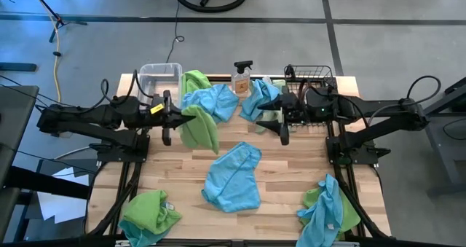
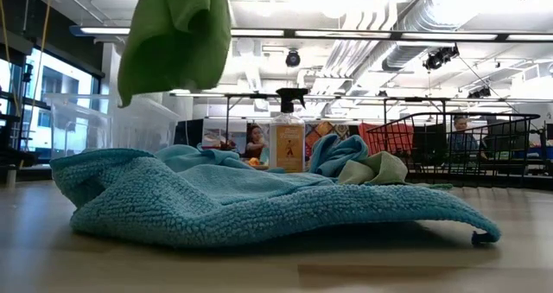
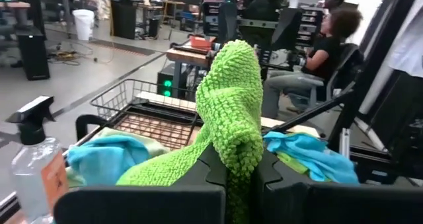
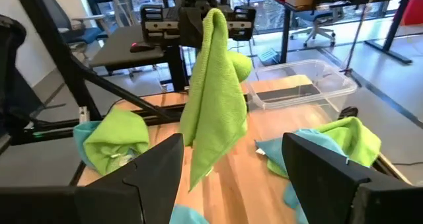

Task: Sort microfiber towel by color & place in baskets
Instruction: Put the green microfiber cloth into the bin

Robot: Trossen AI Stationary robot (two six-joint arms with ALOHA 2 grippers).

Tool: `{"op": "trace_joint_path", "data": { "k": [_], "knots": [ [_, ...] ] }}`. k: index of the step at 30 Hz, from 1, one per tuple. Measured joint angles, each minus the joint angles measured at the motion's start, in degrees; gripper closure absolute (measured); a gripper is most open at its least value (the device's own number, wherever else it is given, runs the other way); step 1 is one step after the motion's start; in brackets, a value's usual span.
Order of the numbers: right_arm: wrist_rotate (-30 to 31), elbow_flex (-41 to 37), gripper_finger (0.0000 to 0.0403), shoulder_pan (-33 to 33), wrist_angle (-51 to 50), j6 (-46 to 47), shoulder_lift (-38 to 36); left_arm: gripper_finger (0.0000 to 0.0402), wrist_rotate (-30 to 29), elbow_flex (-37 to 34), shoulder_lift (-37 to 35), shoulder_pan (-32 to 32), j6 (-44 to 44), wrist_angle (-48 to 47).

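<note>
Clamped tight by the left gripper (image 3: 241, 178) on a lime green towel (image 1: 198, 124), held up off the table so the cloth hangs free in a long fold. Best carried across to the clear tub (image 1: 160, 78) at the table's far left, kept high enough for the trailing hem to clear the rim, then let go only once the bulk hangs inside. Waiting opposite, the right gripper (image 4: 231, 164), spread wide with nothing in it, near the black wire basket (image 1: 312, 75). Elsewhere: a blue towel (image 1: 233, 175) flat mid-table, mixed heaps by the spray bottle (image 1: 242, 75) and at both near corners.
</note>
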Motion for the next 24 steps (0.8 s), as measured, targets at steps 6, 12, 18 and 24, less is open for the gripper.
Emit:
{"op": "trace_joint_path", "data": {
  "k": [6,12,18,24],
  "knots": [
    [5.49,0.0,0.0148,0.0,0.04,-1.91,0.02,0.0401,-10.82,0.0,0.26,0.0,-0.68,-0.56],
    [8.83,0.0,0.0148,-0.02,0.11,-3.03,0.02,0.0401,-22.13,6.27,-0.03,2.08,-0.95,-13.01],
    [12.85,0.0,0.0148,-0.02,0.13,-4.77,0.02,0.0401,-32.47,17.42,1.24,10.98,1.84,-30.79],
    [12.81,0.0,0.0148,-1.04,0.13,-5.53,0.02,0.0401,-40.02,21.42,1.22,21.72,10.61,-31.84]
  ]
}}
